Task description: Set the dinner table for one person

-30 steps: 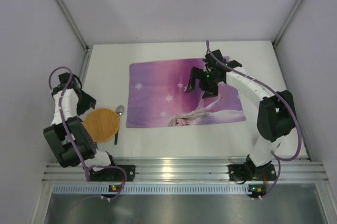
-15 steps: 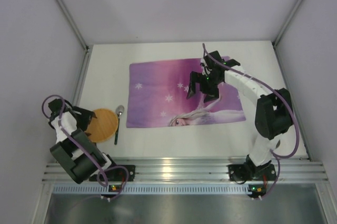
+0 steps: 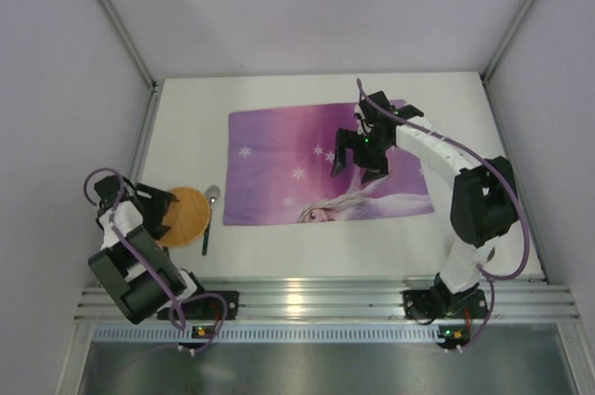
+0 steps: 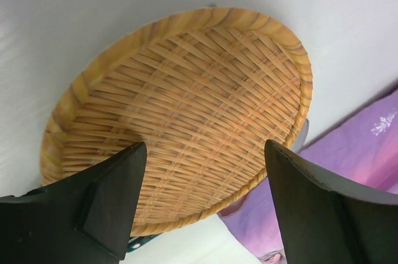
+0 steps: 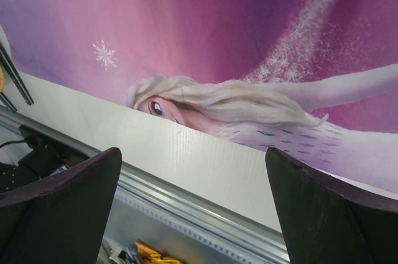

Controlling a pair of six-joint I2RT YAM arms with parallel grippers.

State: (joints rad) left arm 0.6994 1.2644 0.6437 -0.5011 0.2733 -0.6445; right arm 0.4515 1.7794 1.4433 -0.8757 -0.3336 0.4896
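A round woven wicker plate point(image 3: 189, 214) lies on the white dinner table point(image 3: 186, 116) at the near left, its right rim against a spoon point(image 3: 208, 218). My left gripper point(image 3: 160, 215) is open at the plate's left edge. In the left wrist view its gripper point(image 4: 205, 147) has both fingers over the plate point(image 4: 186, 102), whose near rim lies between them without being clamped. The spoon's bowl point(image 4: 303, 136) shows behind the plate. My right gripper point(image 3: 361, 157) hangs open above the purple princess placemat point(image 3: 279, 153), nothing in it point(image 5: 193, 152).
The placemat point(image 5: 217, 28) covers the table's middle. An aluminium rail point(image 3: 316, 297) runs along the near edge, carrying both arm bases. Grey walls close in left, right and back. Bare white table point(image 5: 205, 158) lies between placemat and rail.
My left gripper swung from above the plate down to its left edge, still open. The plate has not shifted. The right gripper barely moved.
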